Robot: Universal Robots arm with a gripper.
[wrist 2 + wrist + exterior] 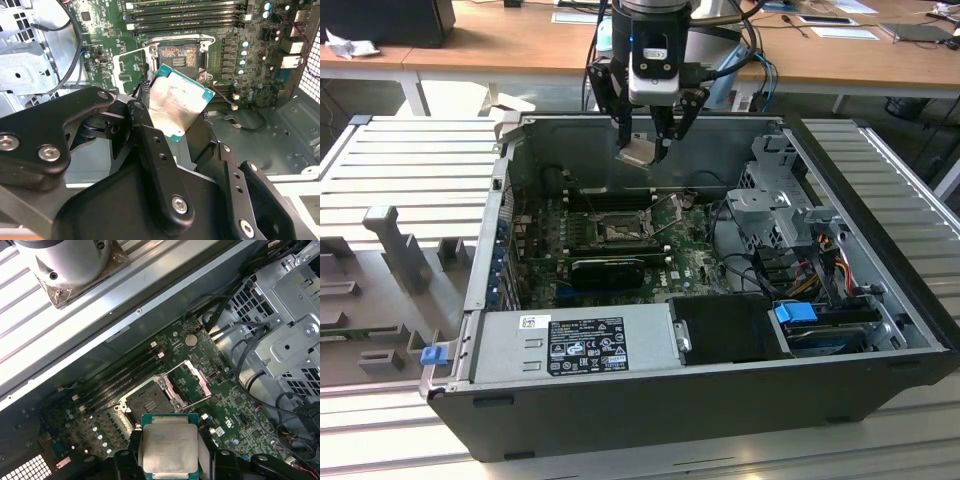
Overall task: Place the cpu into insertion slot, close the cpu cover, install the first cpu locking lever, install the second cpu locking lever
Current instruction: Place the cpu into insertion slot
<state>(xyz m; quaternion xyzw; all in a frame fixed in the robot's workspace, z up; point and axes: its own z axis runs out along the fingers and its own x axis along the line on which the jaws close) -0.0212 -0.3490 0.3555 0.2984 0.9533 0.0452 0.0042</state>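
Note:
My gripper (646, 148) hangs above the open computer case, shut on the cpu (639, 153), a small square chip with a pale metal top, held tilted by its edges. In both wrist views the cpu (176, 105) (170, 447) sits between the black fingers (150, 145), above and apart from the motherboard. The insertion slot (619, 232) (177, 56) (148, 399) lies open below with its contact field bare. Beside it the cpu cover (188, 382) (131, 67), a thin frame, stands flipped open.
Memory slots (120, 380) run along one side of the socket. A long black card (609, 268) lies nearer the front. The power supply (575, 345), a drive cage (775, 200) and loose cables (750, 265) fill the case, whose walls (650, 125) ring the board.

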